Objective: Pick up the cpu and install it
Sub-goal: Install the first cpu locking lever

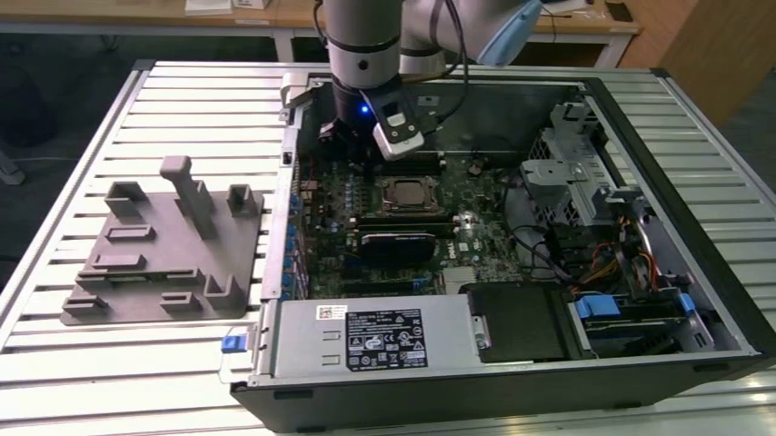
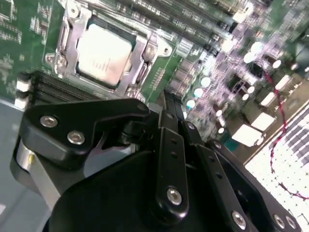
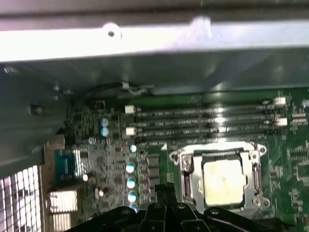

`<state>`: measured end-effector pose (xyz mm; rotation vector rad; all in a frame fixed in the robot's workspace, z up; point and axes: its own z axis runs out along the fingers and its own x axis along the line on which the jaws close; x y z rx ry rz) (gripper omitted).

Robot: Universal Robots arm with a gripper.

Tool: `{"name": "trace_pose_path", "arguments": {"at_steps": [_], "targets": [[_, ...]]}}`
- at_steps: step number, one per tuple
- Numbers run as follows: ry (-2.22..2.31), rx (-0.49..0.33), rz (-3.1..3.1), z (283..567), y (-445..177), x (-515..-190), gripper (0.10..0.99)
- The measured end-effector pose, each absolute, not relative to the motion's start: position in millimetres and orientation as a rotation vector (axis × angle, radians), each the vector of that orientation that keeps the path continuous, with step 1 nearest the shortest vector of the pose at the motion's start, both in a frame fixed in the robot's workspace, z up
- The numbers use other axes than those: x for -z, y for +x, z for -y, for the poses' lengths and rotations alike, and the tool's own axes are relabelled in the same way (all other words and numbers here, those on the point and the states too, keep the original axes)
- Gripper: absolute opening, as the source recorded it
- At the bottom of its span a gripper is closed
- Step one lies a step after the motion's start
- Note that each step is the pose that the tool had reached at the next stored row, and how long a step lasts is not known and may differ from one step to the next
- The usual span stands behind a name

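The cpu (image 1: 406,193) lies flat in the black-framed socket in the middle of the green motherboard (image 1: 473,241), silvery top up. It shows in both wrist views, the cpu (image 2: 104,53) (image 3: 223,181) sitting inside the metal socket frame. My gripper (image 1: 349,147) hangs over the board toward the exterior view's left of the socket, near the case's back wall. Its black fingers (image 2: 170,121) stand together, shut, with nothing between them. The gripper (image 3: 164,189) is apart from the cpu, over a row of capacitors.
The board sits inside an open computer case (image 1: 679,272) on a slatted metal table (image 1: 182,100). A grey plastic fixture (image 1: 158,254) stands on the table at the exterior view's left. The power supply (image 1: 363,336), cables and a drive cage (image 1: 582,182) crowd the case.
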<state>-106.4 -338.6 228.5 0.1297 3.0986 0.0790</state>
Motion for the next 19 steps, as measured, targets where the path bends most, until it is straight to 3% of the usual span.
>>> {"name": "trace_pose_path", "arguments": {"at_steps": [16, 19], "targets": [[0.13, -0.111, -3.098, 339, -106, -250, 0.106], [0.131, -0.15, -3.098, 339, -107, -250, 0.106]]}}
